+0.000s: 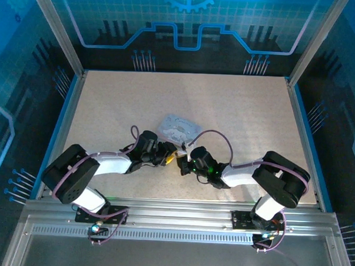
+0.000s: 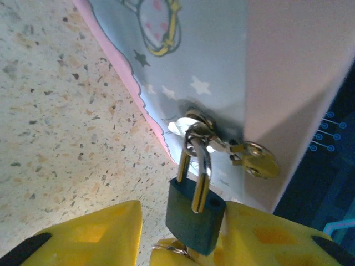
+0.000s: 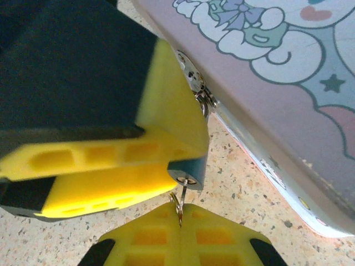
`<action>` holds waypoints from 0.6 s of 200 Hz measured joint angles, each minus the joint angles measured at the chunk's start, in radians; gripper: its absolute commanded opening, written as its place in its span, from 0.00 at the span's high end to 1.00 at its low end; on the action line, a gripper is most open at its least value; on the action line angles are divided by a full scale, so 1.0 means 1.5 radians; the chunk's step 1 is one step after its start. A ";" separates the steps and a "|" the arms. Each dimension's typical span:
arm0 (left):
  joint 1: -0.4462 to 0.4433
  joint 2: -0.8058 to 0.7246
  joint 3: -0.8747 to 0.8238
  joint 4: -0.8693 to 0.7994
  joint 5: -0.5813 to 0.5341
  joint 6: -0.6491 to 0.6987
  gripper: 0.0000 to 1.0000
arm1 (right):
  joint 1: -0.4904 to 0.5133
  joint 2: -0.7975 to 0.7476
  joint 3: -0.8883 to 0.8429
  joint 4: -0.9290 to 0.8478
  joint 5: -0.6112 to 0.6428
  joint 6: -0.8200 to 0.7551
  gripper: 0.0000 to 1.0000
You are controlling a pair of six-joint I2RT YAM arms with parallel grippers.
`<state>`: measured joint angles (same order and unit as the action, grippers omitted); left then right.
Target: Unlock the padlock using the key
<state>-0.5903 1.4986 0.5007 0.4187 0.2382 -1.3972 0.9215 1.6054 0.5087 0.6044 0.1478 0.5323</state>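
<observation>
My left end effector (image 1: 169,157) is opening around the padlock (image 2: 195,215), its dark teal body loose between my yellow fingers (image 2: 266,238) right at their tips. The padlock's long axis runs straight out from those fingertips: body nearest me, thin silvery shackle (image 2: 195,166) pointing away and leaning slightly. The shackle is threaded through a small metal loop (image 2: 195,126) on the side of the pale blue cartoon-printed tin (image 2: 183,55), which lies just beyond the fingertips on the speckled table (image 2: 61,111). One of the shackle's legs is out of the body.

The silvery keyhole end of the padlock faces my right end effector (image 3: 180,235), just ahead of its tips. That end effector is closed on the key (image 3: 182,195), its two yellow fingers pressed together around it. The key is a thin pale sliver standing straight out from between the fingertips, roughly in line with the padlock's long axis, its tip at the keyhole. A small wire ring (image 3: 175,203) hangs beside it
</observation>
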 measured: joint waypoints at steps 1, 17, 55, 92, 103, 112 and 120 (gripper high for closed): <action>0.000 -0.002 0.000 -0.002 -0.001 0.001 0.55 | 0.000 0.000 -0.001 0.001 0.000 0.001 1.00; 0.000 -0.021 0.000 -0.017 -0.007 0.008 0.51 | -0.007 0.000 -0.009 0.009 -0.003 0.016 1.00; 0.005 -0.070 -0.008 -0.057 -0.019 0.022 0.46 | -0.022 0.000 -0.037 0.052 -0.030 0.059 1.00; 0.022 -0.134 -0.008 -0.122 -0.039 0.061 0.42 | -0.038 0.003 -0.061 0.096 -0.058 0.117 1.00; 0.028 -0.151 -0.008 -0.145 -0.045 0.074 0.40 | -0.043 0.005 -0.066 0.109 -0.070 0.134 1.00; 0.035 -0.166 -0.008 -0.167 -0.051 0.086 0.39 | -0.047 0.009 -0.069 0.118 -0.076 0.148 1.00; 0.041 -0.178 -0.007 -0.185 -0.055 0.096 0.38 | -0.050 0.014 -0.070 0.127 -0.085 0.160 1.00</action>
<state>-0.5293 1.2312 0.4900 0.1406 0.1558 -1.2530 0.8459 1.6260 0.4030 0.7952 0.0200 0.7719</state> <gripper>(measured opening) 0.612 0.051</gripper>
